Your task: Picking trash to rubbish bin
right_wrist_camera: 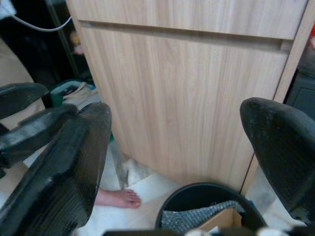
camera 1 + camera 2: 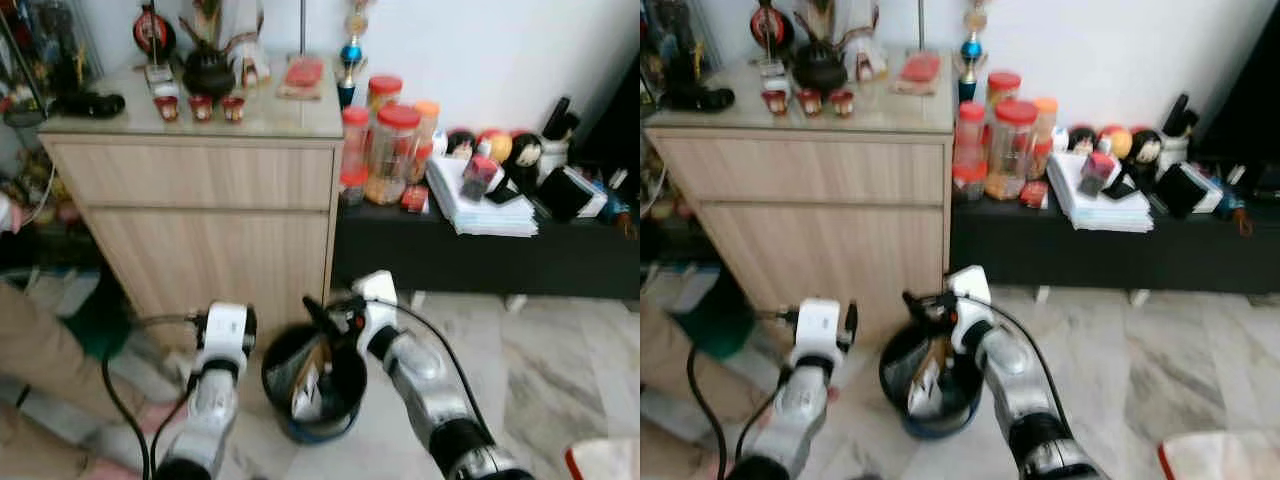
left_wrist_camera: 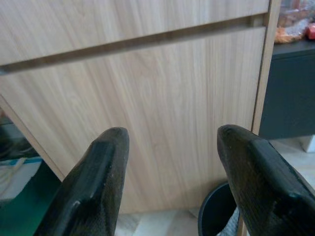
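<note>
Standing on the pale marble floor just in front of the light wooden cabinet, a round black rubbish bin is seen between the two silver arms. Trash is already held inside it: a brown cardboard piece with a white label is propped upright, and a grey woven cloth-like item lies against the inner wall. What else lies deeper in the bin cannot be made out.

The right gripper is held just above the bin's rim at its far side, the forearm reaching forward and down from the lower right. In the right wrist view its two black fingers are spread wide, with nothing between them, and the bin opening is seen directly below. A bare foot of a person is seen on the floor beside the cabinet.

The left gripper is raised beside the bin on the robot's left, pointed at the cabinet front; its fingers are likewise set wide apart and empty, with the bin's edge near one fingertip.

On the cabinet's tabletop a dark teapot and small red cups are arranged. Clear plastic jars with red and orange lids, filled with snacks, are stood on the low black shelf to the right, next to a stack of white papers.
</note>
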`<state>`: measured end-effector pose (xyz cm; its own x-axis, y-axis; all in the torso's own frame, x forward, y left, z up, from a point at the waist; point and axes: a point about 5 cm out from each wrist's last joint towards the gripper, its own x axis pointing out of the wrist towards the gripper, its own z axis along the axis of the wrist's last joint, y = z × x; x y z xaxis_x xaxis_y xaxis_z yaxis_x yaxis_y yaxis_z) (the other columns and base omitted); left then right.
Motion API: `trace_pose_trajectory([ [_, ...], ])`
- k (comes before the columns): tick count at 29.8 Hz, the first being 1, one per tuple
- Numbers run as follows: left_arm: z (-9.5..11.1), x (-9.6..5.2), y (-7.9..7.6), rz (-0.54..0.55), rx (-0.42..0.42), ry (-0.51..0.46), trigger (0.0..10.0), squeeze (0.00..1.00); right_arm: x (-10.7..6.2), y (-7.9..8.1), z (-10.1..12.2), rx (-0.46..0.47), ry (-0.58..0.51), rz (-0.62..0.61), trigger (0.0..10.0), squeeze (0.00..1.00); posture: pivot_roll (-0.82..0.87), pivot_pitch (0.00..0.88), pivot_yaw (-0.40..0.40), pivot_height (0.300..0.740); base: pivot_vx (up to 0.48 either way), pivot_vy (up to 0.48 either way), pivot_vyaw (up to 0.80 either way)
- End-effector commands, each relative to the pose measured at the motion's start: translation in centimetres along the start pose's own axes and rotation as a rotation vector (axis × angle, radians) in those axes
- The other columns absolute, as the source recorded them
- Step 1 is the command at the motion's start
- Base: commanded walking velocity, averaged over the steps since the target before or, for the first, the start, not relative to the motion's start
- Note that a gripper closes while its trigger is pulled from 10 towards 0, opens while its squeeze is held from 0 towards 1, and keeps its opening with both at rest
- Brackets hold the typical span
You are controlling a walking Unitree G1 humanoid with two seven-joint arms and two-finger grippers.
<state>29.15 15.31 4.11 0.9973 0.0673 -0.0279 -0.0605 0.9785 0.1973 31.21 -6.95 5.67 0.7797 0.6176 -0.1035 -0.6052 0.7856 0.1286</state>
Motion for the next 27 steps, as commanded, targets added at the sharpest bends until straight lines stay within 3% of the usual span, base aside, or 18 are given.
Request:
trace_pose_trajectory([
  [1,0.6,0.3,-0.3,0.000,-0.008,-0.018,10.0,0.00,-0.1,-0.4,0.1,0.000,0.000,-0.012,10.0,0.00,0.02,0.063,-0.045,0.740,0.000,0.000,0.00],
  [19,0.5,0.3,-0.1,0.018,-0.004,-0.017,10.0,0.00,0.0,-0.6,0.0,0.007,0.010,-0.015,10.0,0.00,0.02,0.077,-0.059,0.740,0.000,0.000,0.00],
  [27,-1.1,-0.3,0.7,0.036,0.019,0.052,10.0,0.00,-1.8,-2.1,-2.7,0.050,0.122,-0.139,10.0,0.00,0.02,0.075,-0.060,0.740,0.000,0.000,0.00],
])
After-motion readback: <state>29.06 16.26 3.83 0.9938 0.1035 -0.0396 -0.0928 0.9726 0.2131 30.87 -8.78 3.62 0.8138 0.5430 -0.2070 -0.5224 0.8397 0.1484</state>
